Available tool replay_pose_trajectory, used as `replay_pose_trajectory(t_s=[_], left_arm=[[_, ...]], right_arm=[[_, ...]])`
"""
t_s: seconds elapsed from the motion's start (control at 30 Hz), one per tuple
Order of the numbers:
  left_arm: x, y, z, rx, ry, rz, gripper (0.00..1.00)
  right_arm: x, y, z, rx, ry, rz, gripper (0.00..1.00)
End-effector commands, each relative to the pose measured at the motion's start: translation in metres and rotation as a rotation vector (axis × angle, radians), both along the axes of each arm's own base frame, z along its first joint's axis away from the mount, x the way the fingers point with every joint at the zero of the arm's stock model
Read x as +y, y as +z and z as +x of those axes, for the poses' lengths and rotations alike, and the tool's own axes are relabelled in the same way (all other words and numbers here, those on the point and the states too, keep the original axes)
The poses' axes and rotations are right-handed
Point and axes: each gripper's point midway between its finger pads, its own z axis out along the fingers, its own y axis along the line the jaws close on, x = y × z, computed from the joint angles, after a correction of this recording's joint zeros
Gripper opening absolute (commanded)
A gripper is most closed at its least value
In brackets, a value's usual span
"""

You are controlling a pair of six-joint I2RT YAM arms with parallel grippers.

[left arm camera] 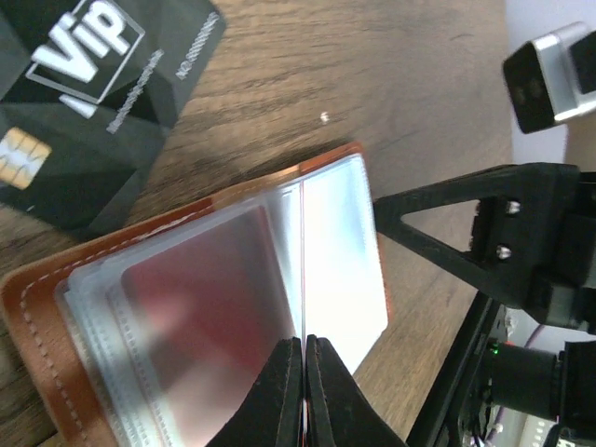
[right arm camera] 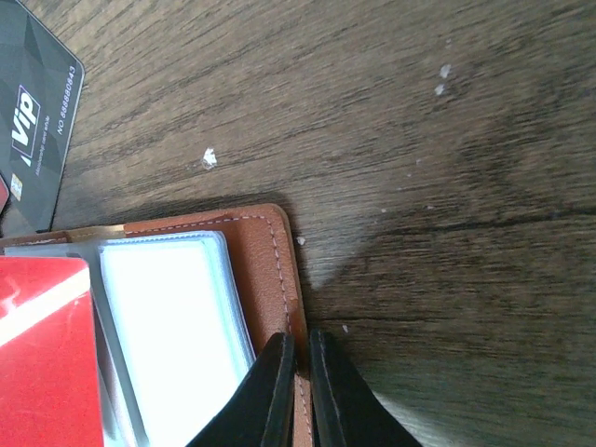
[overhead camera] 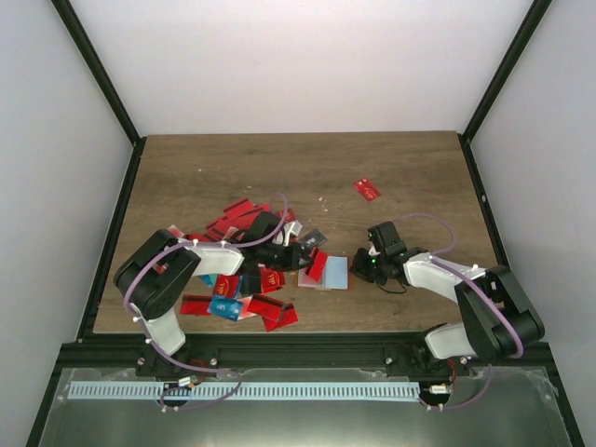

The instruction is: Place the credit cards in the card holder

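We see left tool (left arm camera: 304,372) pinching thin red card (right arm camera: 42,354) at glossy sleeves (left arm camera: 214,279); right tool (right arm camera: 298,368) clamps holder (right arm camera: 265,270) at stitched leather rim.

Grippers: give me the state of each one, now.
Left gripper: closed, pinching a red credit card held edge-on over the holder.
Right gripper: closed on the leather edge of the card holder.

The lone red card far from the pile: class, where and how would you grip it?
Probably from straight above, pinching the lone red card across its long edges: it lies flat and thin, apart from everything else.
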Motion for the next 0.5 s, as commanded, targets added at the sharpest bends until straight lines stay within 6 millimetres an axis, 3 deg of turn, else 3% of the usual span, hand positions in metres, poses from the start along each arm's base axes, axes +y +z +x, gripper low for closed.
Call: replay_pose_trajectory(t_s=[0.0, 0.23, 0.47], left_arm=[[0.008, -0.008, -0.003, 0.049, 0.054, 0.059, 0.04], [0.021, -0.012, -0.011, 0.075, 0.063, 0.129, 0.04], [0.007, -0.012, -0.019, 0.100, 0.014, 0.082, 0.04]], right_arm=[[-0.012, -0.021, -0.020, 0.076, 0.005, -0.052, 0.08], [-0.012, -0.022, -0.020, 0.080, 0.010, -0.055, 0.08], [-0.011, -0.022, -0.019, 0.075, 0.017, -0.053, 0.09]])
